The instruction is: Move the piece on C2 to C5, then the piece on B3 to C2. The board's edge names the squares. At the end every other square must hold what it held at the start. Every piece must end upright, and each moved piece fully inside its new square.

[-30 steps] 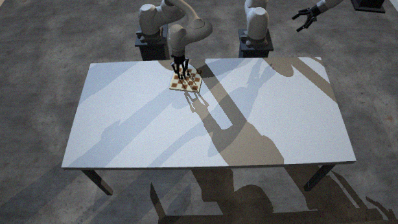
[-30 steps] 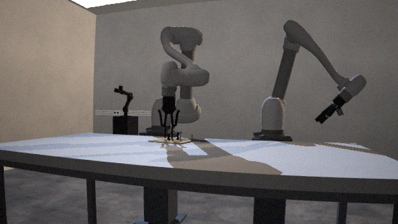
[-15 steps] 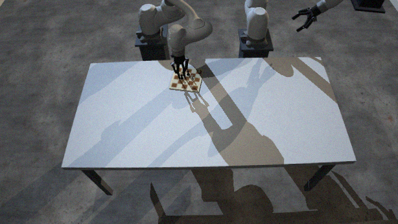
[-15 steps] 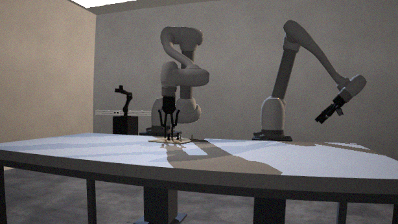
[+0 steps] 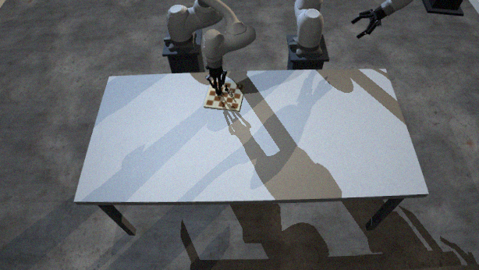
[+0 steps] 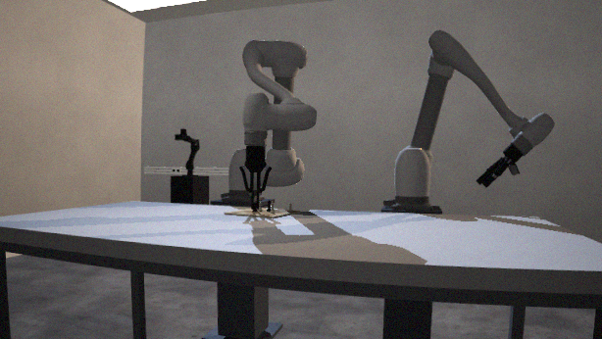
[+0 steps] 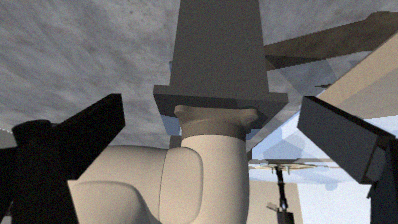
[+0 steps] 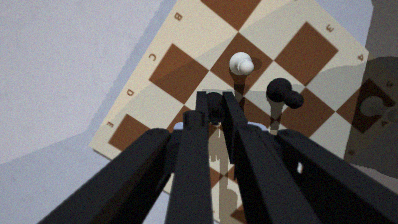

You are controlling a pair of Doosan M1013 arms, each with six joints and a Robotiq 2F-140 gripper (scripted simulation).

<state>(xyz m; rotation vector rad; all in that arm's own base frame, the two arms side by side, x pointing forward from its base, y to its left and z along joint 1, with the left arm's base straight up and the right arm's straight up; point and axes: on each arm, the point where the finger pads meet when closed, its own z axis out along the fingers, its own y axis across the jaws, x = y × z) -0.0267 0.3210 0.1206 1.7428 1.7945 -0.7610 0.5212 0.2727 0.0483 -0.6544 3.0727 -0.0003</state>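
First move in hand — my right hand [image 5: 218, 92] [image 6: 255, 209] [image 7: 279, 170] [image 8: 213, 106] is narrow, pinching the round-headed black chess piece [image 8: 215, 107] at C2. Next I'd lift straight up — clear the neighbours, then over to C5.

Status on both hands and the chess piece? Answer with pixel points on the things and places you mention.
Right hand [image 5: 219, 92] [image 6: 255, 210] [image 8: 215, 107]: closed around black piece [image 8: 215, 102]. Left hand [image 5: 356, 29] [image 6: 481, 183]: open, off table. White piece [image 8: 240, 63] close by.
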